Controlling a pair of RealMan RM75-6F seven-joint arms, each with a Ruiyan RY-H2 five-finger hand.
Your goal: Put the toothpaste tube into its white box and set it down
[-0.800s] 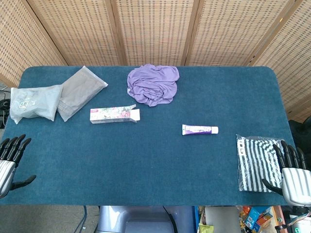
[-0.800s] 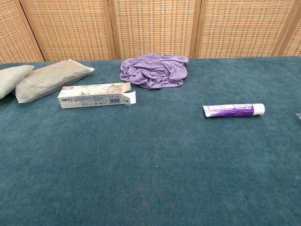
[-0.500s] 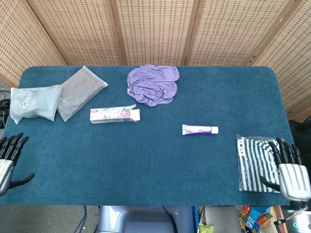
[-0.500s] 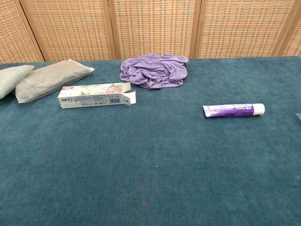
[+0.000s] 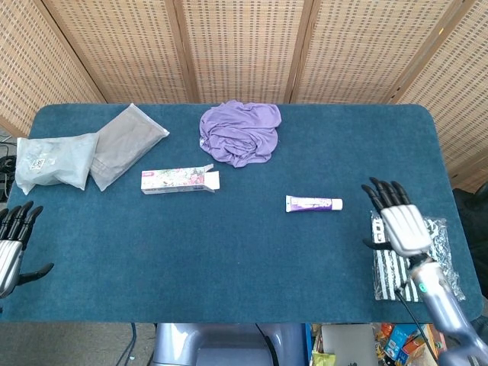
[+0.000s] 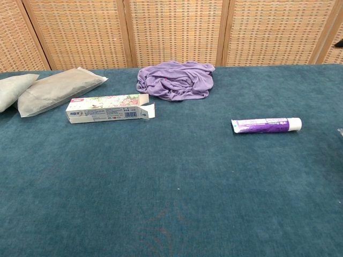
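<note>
The purple and white toothpaste tube (image 5: 313, 203) (image 6: 266, 125) lies flat right of the table's middle, cap to the right. Its white flowered box (image 5: 179, 181) (image 6: 109, 108) lies left of centre with the flaps at its right end open. My right hand (image 5: 399, 223) hovers open, fingers spread, a short way right of the tube and apart from it. At the table's left front edge my left hand (image 5: 13, 248) is open and empty. Only a fingertip of my right hand shows in the chest view.
A crumpled purple cloth (image 5: 240, 133) lies at the back centre. Two grey pouches (image 5: 123, 144) (image 5: 53, 160) sit at the back left. A black-and-white striped bag (image 5: 415, 252) lies under my right hand at the right front edge. The blue table (image 5: 244, 259) reaches well beyond both hands.
My right hand has moved forward and left from the table's right front corner, over the striped bag toward the tube. The left hand drifted slightly. Tube and box have not moved.
</note>
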